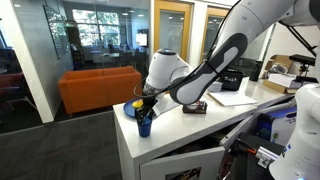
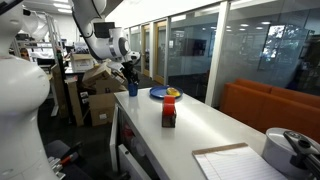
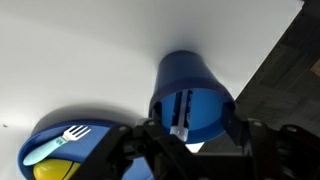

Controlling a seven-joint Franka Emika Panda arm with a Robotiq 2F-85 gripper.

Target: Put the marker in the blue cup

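Note:
The blue cup (image 3: 190, 95) stands on the white table near its end edge, seen at a slant from above in the wrist view. The marker (image 3: 181, 112), a thin dark stick with a pale tip, leans inside the cup. My gripper (image 3: 188, 140) is part open, its two fingers spread either side of the cup's rim. In both exterior views the gripper (image 1: 147, 104) (image 2: 130, 73) hangs just above the cup (image 1: 145, 126) (image 2: 132, 89).
A wider blue bowl (image 3: 60, 150) with yellow contents and a pale fork sits beside the cup, also seen in an exterior view (image 2: 160, 94). A small dark-and-red box (image 2: 169, 110) stands mid-table. Papers (image 1: 232, 97) lie farther along. The table edge (image 3: 255, 75) is close to the cup.

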